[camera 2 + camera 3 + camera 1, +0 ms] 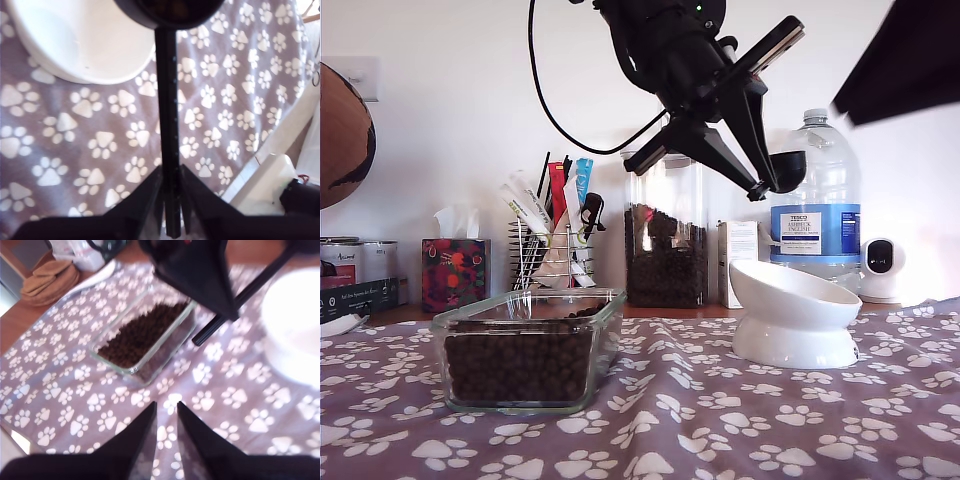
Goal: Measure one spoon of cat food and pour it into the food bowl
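step: pour | my first gripper jaws pinch black plastic measuring spoon handle, cup above glossy white ceramic food bowl | my second gripper jaws nearly together, empty | tip: centre cup over bowl, roll wrist slow

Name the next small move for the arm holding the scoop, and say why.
Probably tip the spoon so its cup empties: my first gripper holds the handle, and the cup hangs above the food bowl, which looks empty in the first wrist view.

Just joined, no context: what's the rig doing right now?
My first end effector is shut on the spoon by its handle, holding the cup in the air above the white bowl. The bowl looks empty. My second end effector holds nothing. The glass dish of kibble sits at the exterior view's left.
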### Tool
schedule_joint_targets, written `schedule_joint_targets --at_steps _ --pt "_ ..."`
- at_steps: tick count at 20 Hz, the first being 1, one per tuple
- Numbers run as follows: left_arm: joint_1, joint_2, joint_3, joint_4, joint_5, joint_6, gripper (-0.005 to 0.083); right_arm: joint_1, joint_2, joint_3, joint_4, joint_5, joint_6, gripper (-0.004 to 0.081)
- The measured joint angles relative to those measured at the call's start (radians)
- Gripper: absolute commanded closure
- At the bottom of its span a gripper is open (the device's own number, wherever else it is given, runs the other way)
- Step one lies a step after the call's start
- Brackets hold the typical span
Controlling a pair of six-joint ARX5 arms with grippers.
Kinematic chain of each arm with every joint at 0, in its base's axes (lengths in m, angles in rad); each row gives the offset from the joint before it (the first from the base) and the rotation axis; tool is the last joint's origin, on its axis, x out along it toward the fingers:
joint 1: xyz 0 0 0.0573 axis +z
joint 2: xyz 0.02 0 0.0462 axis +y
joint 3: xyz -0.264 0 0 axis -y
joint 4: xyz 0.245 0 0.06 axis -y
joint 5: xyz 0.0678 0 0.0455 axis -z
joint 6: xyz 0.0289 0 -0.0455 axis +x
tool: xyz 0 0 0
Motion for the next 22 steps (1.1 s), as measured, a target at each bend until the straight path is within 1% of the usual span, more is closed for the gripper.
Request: schedule_joint_targets --at_steps 1,3,6,7,8,9,11,13,14,17,20,22 --pt "-0.004 0.0 0.0 0.0 0.002 0.0 0.0795 -0.027 0.048 0.0 0.025 -0.048 0.033 0.0579" --pt "-0.005 0.0 0.0 0.0 0.003 0.0 0.0795 -0.117 0.089 0.0 0.067 -0.156 0.09 0.0554" --pt "-0.003 0.0 0.0 0.0 0.006 0.009 0.0795 -0.296 0.121 0.0 0.086 -0.33 0.134 0.0537" --pt "0.0 0.0 0.0 0.004 0.006 0.016 0.0795 -0.373 0.139 0.0 0.095 -0.407 0.148 0.0529" --pt "0.003 0.0 0.0 0.011 0.008 0.019 0.0795 -0.433 0.154 0.0 0.106 -0.492 0.159 0.0514" --pt "0.005 0.0 0.0 0.017 0.013 0.02 0.0795 -0.492 0.165 0.0 0.124 -0.557 0.175 0.05" --pt "0.006 0.0 0.0 0.031 0.026 0.02 0.0795 -0.569 0.185 0.0 0.152 -0.673 0.182 0.0462" --pt "0.006 0.0 0.0 0.041 0.046 0.021 0.0795 -0.607 0.241 0.0 0.167 -0.751 0.204 0.0449" --pt "0.006 0.0 0.0 0.046 0.051 0.021 0.0795 -0.612 0.28 0.0 0.187 -0.771 0.222 0.0449" --pt "0.006 0.0 0.0 0.063 0.059 0.021 0.0795 -0.611 0.386 0.0 0.296 -0.79 0.278 0.0446" --pt "0.007 0.0 0.0 0.063 0.067 0.021 0.0795 -0.608 0.41 0.0 0.378 -0.791 0.304 0.0446" --pt "0.008 0.0 0.0 0.064 0.065 0.02 0.0795 -0.581 0.437 0.0 0.425 -0.79 0.306 0.0447"
